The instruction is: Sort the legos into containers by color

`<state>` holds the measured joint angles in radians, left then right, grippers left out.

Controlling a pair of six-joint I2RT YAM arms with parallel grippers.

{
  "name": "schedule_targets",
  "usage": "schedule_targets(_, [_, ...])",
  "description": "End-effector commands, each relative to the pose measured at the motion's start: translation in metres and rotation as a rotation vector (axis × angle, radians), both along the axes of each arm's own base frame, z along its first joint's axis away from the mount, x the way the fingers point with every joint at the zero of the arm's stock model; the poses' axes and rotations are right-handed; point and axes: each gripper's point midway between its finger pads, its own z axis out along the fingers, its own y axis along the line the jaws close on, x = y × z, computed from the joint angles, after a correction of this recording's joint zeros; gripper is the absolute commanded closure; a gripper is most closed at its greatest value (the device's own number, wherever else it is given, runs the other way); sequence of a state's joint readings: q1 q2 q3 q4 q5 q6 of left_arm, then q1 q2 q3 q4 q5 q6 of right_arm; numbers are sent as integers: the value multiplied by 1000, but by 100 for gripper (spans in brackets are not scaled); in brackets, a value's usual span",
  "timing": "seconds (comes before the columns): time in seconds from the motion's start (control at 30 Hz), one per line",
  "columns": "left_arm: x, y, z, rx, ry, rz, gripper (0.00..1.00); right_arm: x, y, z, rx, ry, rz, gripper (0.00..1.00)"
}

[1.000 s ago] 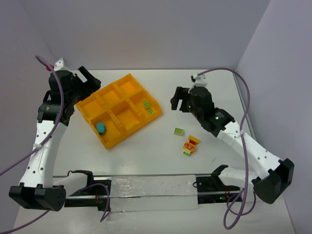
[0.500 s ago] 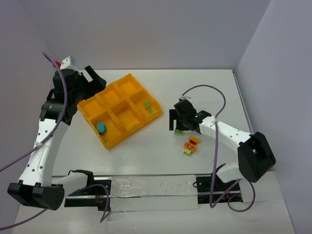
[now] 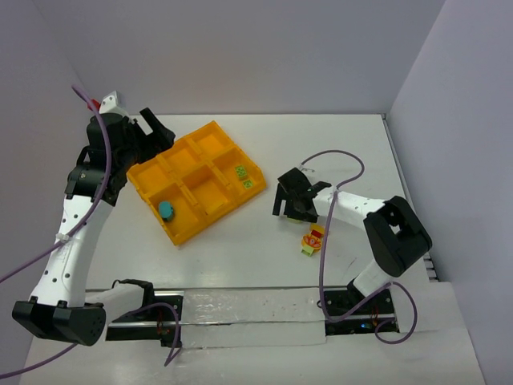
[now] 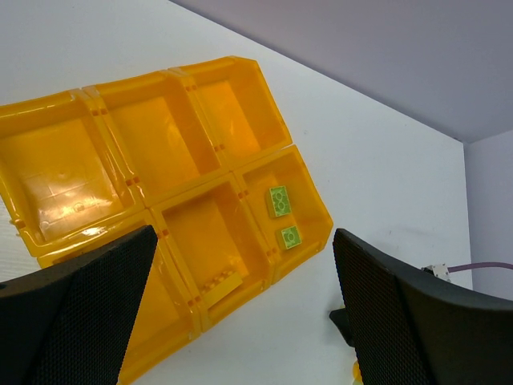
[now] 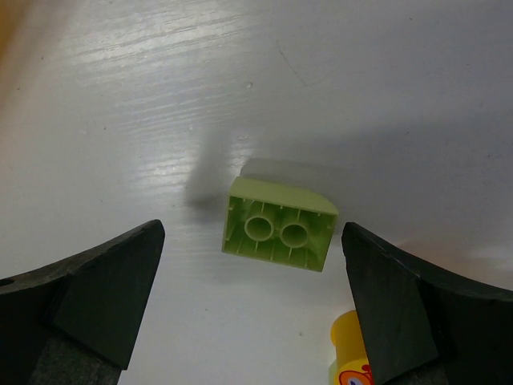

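Note:
The orange-yellow tray [image 3: 180,233] of containers lies left of centre. One compartment holds two light green legos [image 3: 240,172] [image 4: 278,200], another a teal one [image 3: 166,210], and a third a yellow brick [image 4: 220,285]. My right gripper [image 3: 290,205] [image 5: 252,234] is down at the table, open. A loose green brick [image 5: 279,224] lies upside down between the fingers, untouched. A yellow, red and green clump [image 3: 314,239] [image 5: 353,362] sits just beside it. My left gripper [image 3: 158,131] [image 4: 244,321] hovers open and empty above the tray's far left corner.
Purple cables loop from both arms, one arching over the right arm [image 3: 333,160]. White walls enclose the table at the back and the right. A silver rail [image 3: 248,309] runs along the near edge between the arm bases.
The right arm has swung down onto the table over the loose green brick, its jaws widening. The left arm shifted slightly, then held still.

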<state>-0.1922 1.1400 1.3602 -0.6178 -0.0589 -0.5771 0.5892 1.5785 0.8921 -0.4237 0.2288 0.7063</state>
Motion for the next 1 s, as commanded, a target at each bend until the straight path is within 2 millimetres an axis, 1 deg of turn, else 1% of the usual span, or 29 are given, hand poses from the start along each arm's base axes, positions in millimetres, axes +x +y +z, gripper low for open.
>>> schedule_targets(0.0, [-1,-2,27,6,-78,-17,1,19,1,4,17,-65,-132,1])
schedule_targets(0.2, [-1,0,28,16,-79,-12,1,22,1,0,0,-67,-130,11])
schedule_targets(0.4, [0,0,28,16,-79,-11,1,21,1,0,-29,-72,-118,24])
schedule_targets(0.43, [-1,0,27,17,-77,-12,1,21,0,0,-34,-74,-118,26])
schedule_targets(0.53, [-1,1,28,19,-79,-11,1,22,1,4,-44,-90,-116,38])
schedule_targets(0.57, [-1,1,28,19,-80,-11,1,22,1,6,-41,-96,-116,39])
schedule_targets(0.67, [-2,3,29,31,-78,-3,1,28,7,24,-25,-135,-102,46])
schedule_targets(0.7, [-2,5,29,39,-75,3,1,35,13,39,-6,-170,-87,49])
schedule_targets(0.73, [-2,5,29,39,-75,3,1,34,14,39,-8,-168,-83,49])
schedule_targets(0.77, [-2,7,29,43,-74,13,1,40,20,55,12,-200,-74,50])
schedule_targets(0.83, [-1,8,28,45,-70,18,1,48,27,78,27,-241,-52,50])
schedule_targets(0.93, [-1,8,27,45,-70,20,1,60,36,102,44,-292,-29,50])
schedule_targets(0.97, [-1,8,28,47,-69,23,1,67,42,111,56,-310,-15,50])
